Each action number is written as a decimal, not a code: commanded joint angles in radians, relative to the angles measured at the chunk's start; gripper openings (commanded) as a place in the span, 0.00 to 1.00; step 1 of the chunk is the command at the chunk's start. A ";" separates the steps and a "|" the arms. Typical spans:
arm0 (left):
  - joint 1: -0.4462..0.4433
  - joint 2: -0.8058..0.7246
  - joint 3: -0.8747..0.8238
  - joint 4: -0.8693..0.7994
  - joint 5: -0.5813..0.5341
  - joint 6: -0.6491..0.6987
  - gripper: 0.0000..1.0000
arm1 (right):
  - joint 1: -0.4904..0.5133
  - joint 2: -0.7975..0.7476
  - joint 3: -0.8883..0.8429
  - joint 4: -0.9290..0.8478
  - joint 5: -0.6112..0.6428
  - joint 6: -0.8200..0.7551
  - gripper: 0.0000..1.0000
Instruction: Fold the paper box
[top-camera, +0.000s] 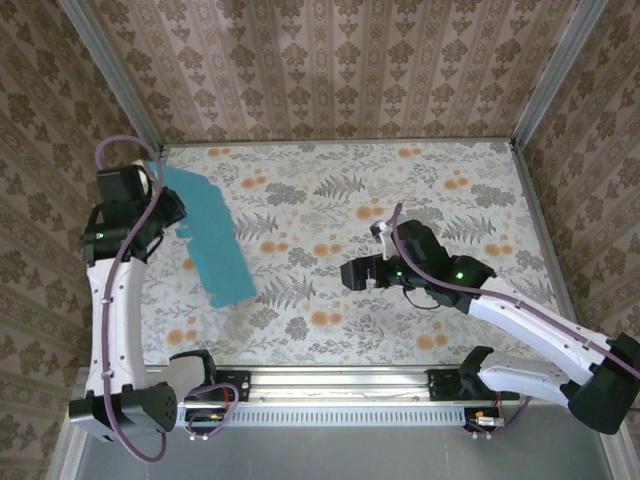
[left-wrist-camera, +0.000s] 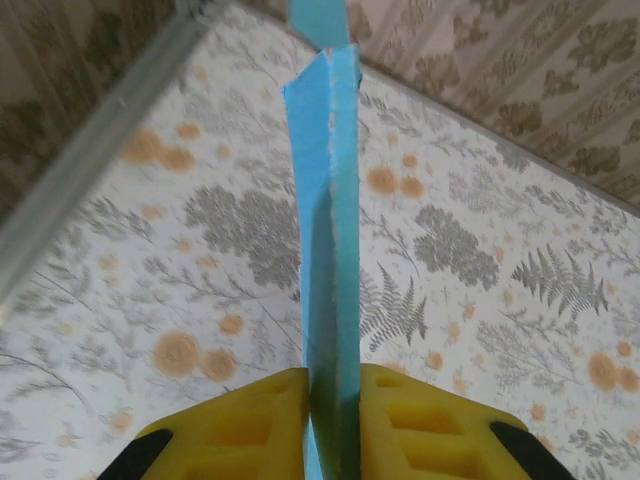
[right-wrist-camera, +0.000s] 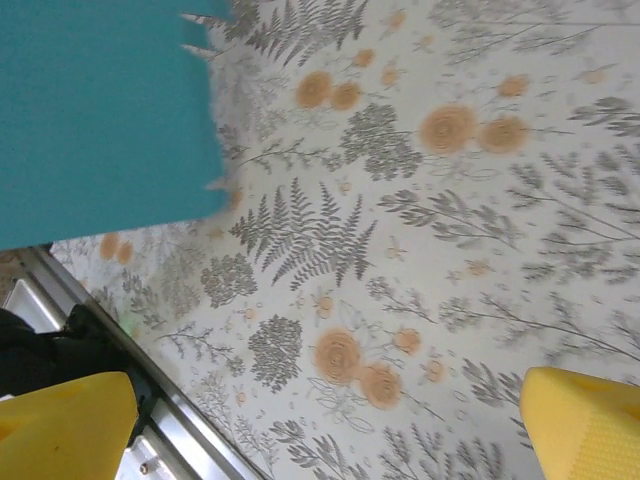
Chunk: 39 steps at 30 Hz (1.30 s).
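The paper box (top-camera: 210, 235) is a flat turquoise card piece, lifted off the floral table at the left and hanging slantwise toward the table's middle. My left gripper (top-camera: 160, 205) is shut on its upper left end. In the left wrist view the card (left-wrist-camera: 330, 230) runs edge-on away from me, pinched between the yellow fingers (left-wrist-camera: 245, 425). My right gripper (top-camera: 358, 272) hovers open over the table's middle, well to the right of the card. In the right wrist view a corner of the card (right-wrist-camera: 100, 110) shows at the top left, far from the wide-apart yellow fingertips (right-wrist-camera: 580, 420).
The table (top-camera: 450, 200) has a floral cover and metal rails along its edges (top-camera: 340, 380). Patterned walls close in the left, back and right sides. Bare table lies between the two grippers.
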<state>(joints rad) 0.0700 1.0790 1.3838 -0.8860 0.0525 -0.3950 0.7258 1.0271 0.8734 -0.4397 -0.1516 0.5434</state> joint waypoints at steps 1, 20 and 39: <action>-0.083 0.050 0.172 -0.215 -0.194 0.078 0.19 | -0.029 -0.069 -0.001 -0.116 0.058 -0.029 1.00; -0.786 0.730 0.360 -0.170 -0.354 -0.077 0.32 | -0.198 -0.231 -0.062 -0.208 0.024 0.009 1.00; -0.323 0.246 -0.344 0.279 0.208 -0.016 1.00 | 0.055 0.353 0.118 0.126 0.154 0.246 0.85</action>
<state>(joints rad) -0.3031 1.3941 1.1156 -0.6533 0.1623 -0.4461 0.7525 1.2881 0.8932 -0.3916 -0.0933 0.6842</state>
